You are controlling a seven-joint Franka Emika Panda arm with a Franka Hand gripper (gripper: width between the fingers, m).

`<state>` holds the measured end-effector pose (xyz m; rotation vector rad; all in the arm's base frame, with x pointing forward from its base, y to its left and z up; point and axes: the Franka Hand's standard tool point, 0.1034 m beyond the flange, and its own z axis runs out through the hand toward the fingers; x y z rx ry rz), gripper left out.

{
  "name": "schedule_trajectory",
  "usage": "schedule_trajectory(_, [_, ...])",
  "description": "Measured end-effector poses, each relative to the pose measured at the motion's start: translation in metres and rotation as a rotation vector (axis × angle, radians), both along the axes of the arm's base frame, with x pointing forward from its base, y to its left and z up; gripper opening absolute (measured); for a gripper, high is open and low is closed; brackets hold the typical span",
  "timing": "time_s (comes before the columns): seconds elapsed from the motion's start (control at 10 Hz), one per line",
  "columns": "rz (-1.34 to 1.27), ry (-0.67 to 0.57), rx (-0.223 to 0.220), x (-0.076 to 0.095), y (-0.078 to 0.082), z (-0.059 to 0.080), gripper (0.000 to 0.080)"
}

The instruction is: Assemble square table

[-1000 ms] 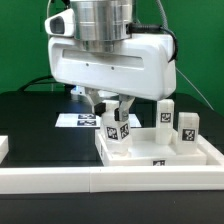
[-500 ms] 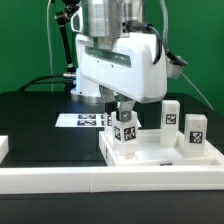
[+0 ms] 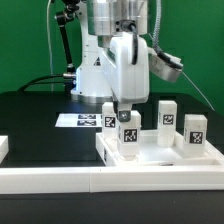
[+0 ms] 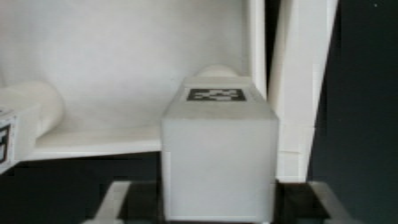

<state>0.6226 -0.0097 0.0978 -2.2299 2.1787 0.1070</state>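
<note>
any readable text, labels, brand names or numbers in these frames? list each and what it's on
No readable words, numbers or brand names.
Held leg: black-and-white square tag, a pattern, no characters.
Two legs at the exterior view's right: pattern tags only.
Leg behind the gripper: tag too small to read.
Marker board: blurred tags, no text legible.
Tabletop front rim: one tag, too small to read.

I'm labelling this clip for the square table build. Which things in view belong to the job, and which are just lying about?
Belongs to the job:
- tabletop
- leg in the pincer
- three other legs

Just lying about:
- marker board
- white border rail
</note>
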Motion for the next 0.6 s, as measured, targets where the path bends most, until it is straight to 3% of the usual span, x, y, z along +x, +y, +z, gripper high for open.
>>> schedule_trajectory(0.1, [-0.009, 0.0, 0.002, 0.0002, 0.0002, 0.0, 0.0285])
schedule_trajectory(0.2, [0.0, -0.001, 0.002, 0.0001, 0.0004, -0.0002, 0.0369])
schedule_trajectory(0.3, [0.023, -0.002, 0.003, -0.0001, 0.0005, -0.0005, 0.0369])
schedule_trajectory(0.5, [0.089, -0.005, 0.006, -0.0003, 0.0037, -0.0011, 0.0604])
schedule_trajectory(0.6, [0.181, -0.009, 0.004, -0.0004, 0.0064, -0.001, 0.064])
